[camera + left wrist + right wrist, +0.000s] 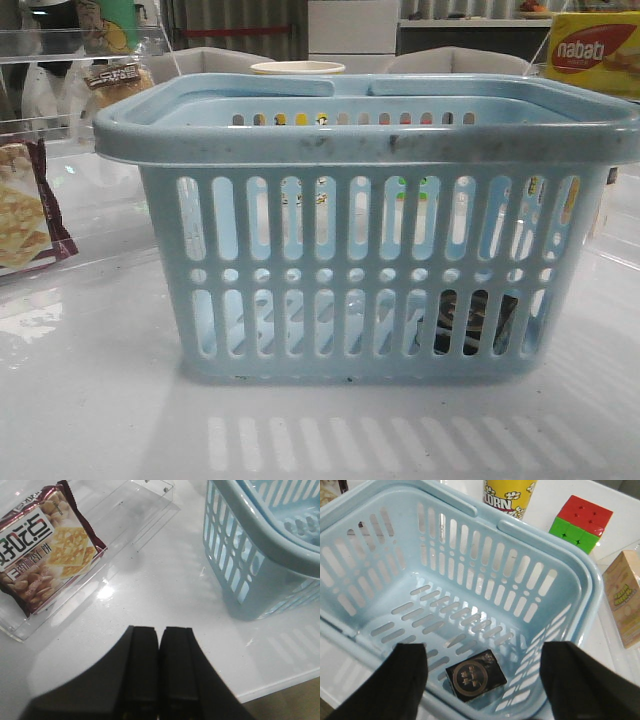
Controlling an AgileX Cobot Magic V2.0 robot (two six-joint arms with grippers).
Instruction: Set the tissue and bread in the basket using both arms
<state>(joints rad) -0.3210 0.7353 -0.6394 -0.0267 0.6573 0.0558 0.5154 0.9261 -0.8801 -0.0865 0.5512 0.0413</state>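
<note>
Front view: basket [370,270] stands on table [90,400]; tissue [475,320] shows dark through its slots. Left wrist: left gripper [159,667] fingers together, holding nothing, beside basket. Right wrist: right gripper [482,680] fingers apart above tissue on basket floor.

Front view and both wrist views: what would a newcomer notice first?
The big light-blue basket fills the front view at table centre. Inside it the dark tissue pack lies on the floor, right under the open right gripper. To the basket's left, a maroon-edged cracker packet lies beyond the shut left gripper.
</note>
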